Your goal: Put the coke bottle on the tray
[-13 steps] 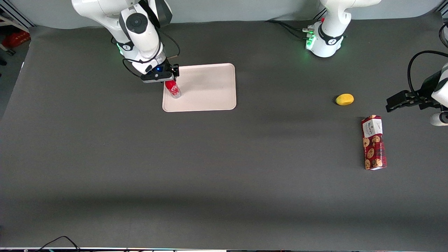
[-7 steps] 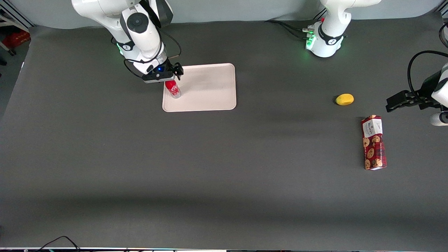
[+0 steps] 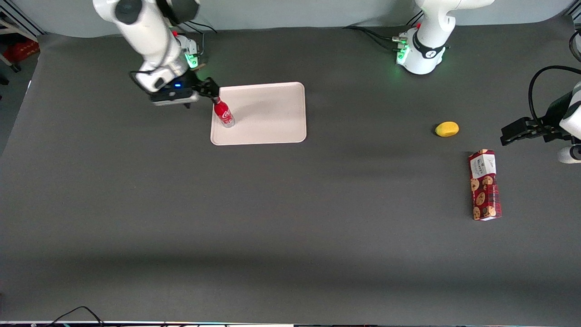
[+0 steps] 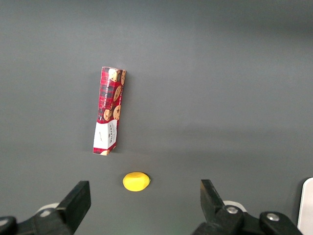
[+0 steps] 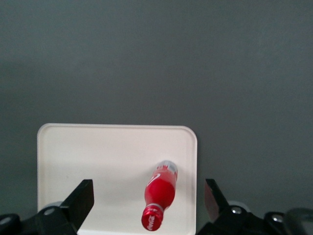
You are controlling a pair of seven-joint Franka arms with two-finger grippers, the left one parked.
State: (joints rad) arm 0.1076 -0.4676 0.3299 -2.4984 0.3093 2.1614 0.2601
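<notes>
The coke bottle (image 3: 224, 113) stands upright on the pale tray (image 3: 268, 113), close to the tray's edge toward the working arm's end; its red cap, white logo and clear base show. In the right wrist view the bottle (image 5: 161, 193) stands free on the tray (image 5: 98, 166), well below the camera. My gripper (image 3: 206, 88) is open and empty, lifted above the table beside the tray's corner, up and off the bottle's cap. Its two dark fingers (image 5: 80, 200) are spread wide, with the bottle seen between them but not touched.
A yellow lemon-like fruit (image 3: 447, 129) and a red cookie box (image 3: 484, 185) lie on the dark mat toward the parked arm's end; both show in the left wrist view, fruit (image 4: 136, 181) and box (image 4: 109, 110).
My gripper has let go of the bottle, risen and drawn back off the tray toward the working arm's end. The bottle stays standing where it was set.
</notes>
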